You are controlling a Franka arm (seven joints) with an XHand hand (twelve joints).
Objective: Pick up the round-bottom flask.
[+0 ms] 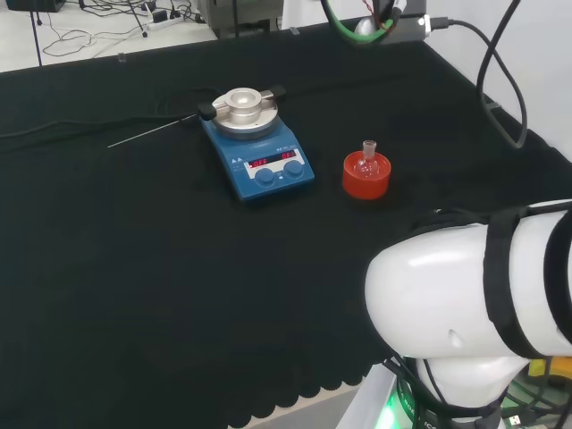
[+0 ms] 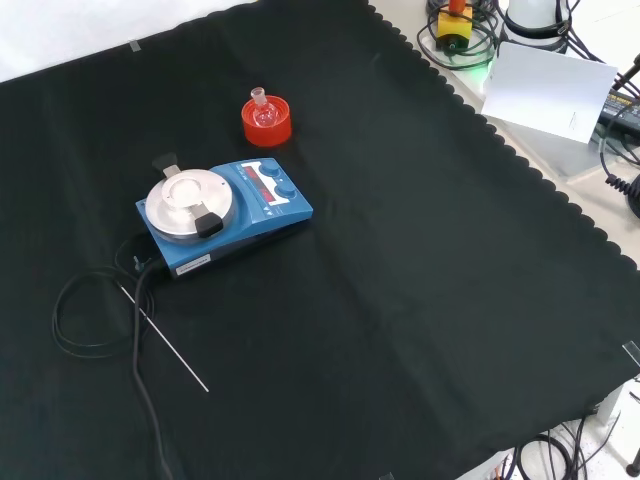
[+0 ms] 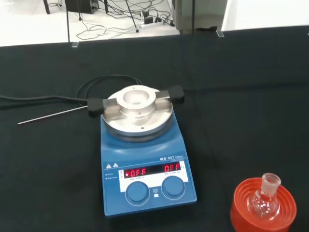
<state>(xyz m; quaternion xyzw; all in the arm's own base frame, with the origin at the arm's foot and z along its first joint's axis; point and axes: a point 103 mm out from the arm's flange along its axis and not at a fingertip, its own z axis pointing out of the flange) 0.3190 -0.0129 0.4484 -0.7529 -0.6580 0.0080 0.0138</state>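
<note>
- 1 round-bottom flask (image 1: pixel 367 162) (image 2: pixel 263 112) (image 3: pixel 265 200), small, clear glass, sits upright in a red ribbed stand (image 1: pixel 365 175) (image 2: pixel 267 121) (image 3: pixel 263 208), neck up, untouched.
- 1 blue hotplate stirrer (image 1: pixel 258 147) (image 2: pixel 222 212) (image 3: pixel 145 156) stands on the black surface (image 1: pixel 134 268) (image 2: pixel 420 300) (image 3: pixel 48 169); a round metal block (image 1: pixel 241 108) (image 2: pixel 190 200) (image 3: pixel 137 112) with 2 black handles sits on its top.
- Head view: stand and flask just beside the stirrer, to its right, not touching. Front view: stand behind the stirrer, higher in view.
- 1 thin metal rod (image 1: pixel 152 134) (image 2: pixel 165 340) (image 3: pixel 50 116) lies flat on the cloth to the stirrer's left in the head view; a black cable (image 2: pixel 90 300) (image 3: pixel 104 82) loops near it.
- White arm link (image 1: pixel 474 295) is at the head view's lower right, well apart from the flask.
- Hand: cannot tell whether its fingers are apart, together or clamped on anything, so places relative to it cannot be given.
- Wrist view looks at the stirrer close up, with flask and stand near it.
</note>
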